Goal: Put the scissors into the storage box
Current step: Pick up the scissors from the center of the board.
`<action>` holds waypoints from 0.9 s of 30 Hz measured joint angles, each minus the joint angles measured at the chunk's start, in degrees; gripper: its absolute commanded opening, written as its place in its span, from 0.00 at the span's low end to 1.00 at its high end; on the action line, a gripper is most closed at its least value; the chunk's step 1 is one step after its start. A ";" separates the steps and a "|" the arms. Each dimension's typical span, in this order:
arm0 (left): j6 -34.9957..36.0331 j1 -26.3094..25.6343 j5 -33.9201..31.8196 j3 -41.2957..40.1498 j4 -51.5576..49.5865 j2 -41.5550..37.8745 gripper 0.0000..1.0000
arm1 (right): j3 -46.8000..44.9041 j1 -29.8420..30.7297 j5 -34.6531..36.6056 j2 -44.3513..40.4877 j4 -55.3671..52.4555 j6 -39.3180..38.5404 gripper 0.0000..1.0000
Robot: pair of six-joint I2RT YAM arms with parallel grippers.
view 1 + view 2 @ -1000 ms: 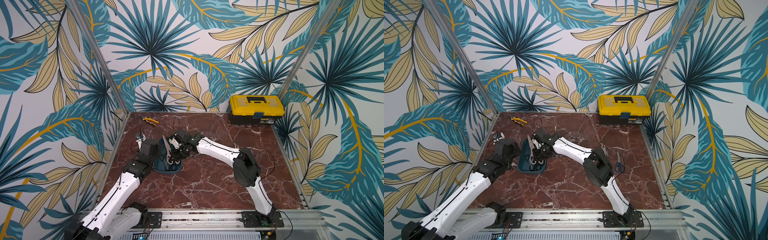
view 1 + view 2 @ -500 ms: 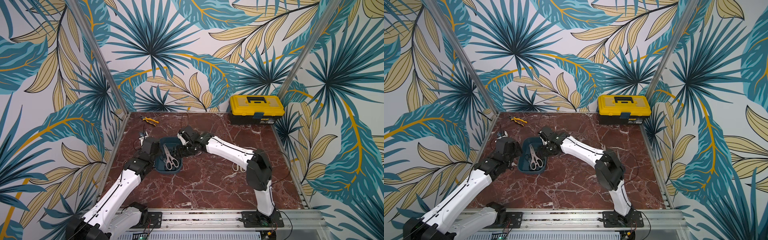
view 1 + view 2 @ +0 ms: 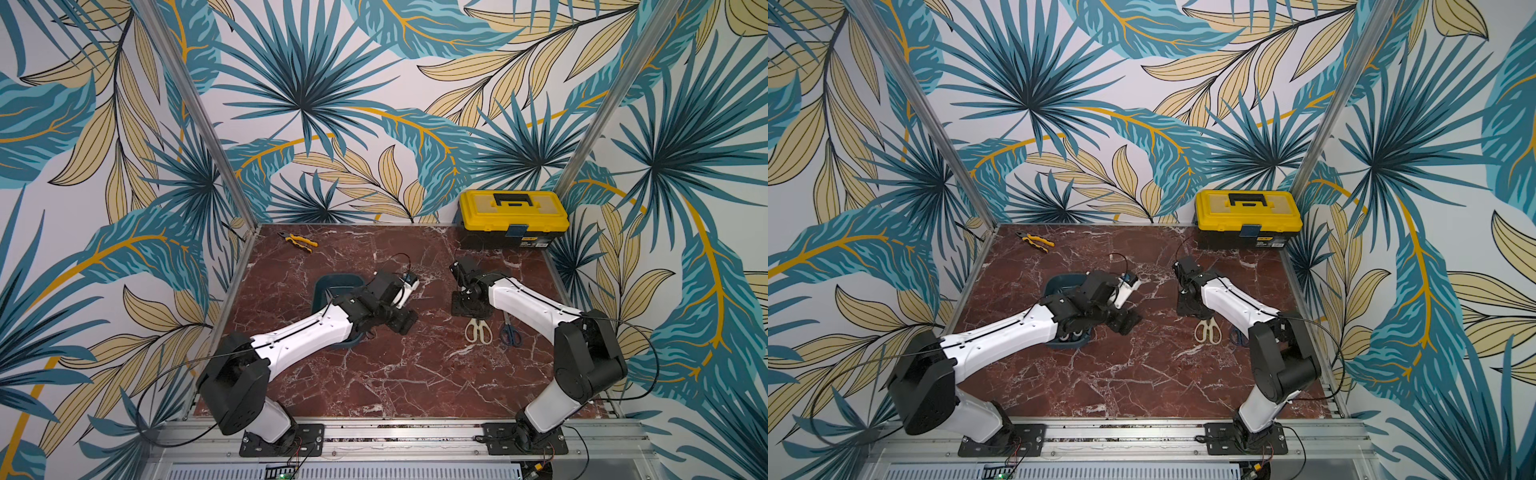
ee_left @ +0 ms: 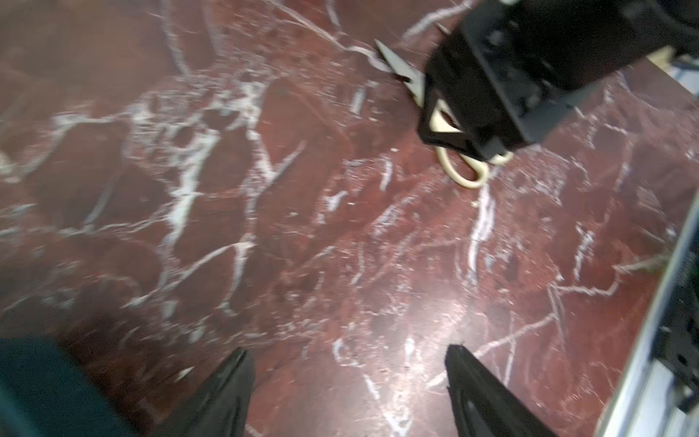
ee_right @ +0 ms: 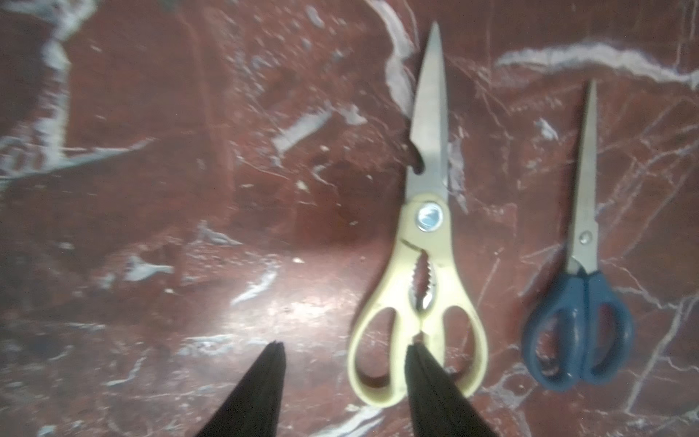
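So, the left gripper [image 4: 348, 352] is seen spread wide with nothing in it, just bare red marble table [image 3: 374, 374] between the fingers. It's moving fast just beside the storage box [image 3: 332, 282], on the side facing the right arm. Most of that box is covered by the left arm, and what look like dark handles [image 3: 1071, 336] can only just be made out at its near end.

The right gripper [image 5: 344, 346] is held about half open, pointing down over the cream shears [image 5: 420, 265], and nothing is gripped. One fingertip is lined up over the handle loops; whether it touches can't be told. The shears are lying flat and closed on the table, with the blue-handled scissors [image 5: 582, 302] lying parallel just beside them, both well apart from the box.
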 measured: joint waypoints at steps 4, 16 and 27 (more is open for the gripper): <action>1.84 -2.03 2.97 0.37 0.24 1.53 0.85 | -2.38 -1.49 0.66 -1.31 -0.50 0.09 0.55; 2.84 -1.55 2.14 0.37 1.51 2.05 0.86 | -8.92 -4.46 -2.45 -4.09 2.38 0.24 0.51; 2.75 -1.38 -0.72 0.37 1.79 2.51 0.86 | -11.28 -7.08 -6.82 -1.31 6.95 -0.68 0.39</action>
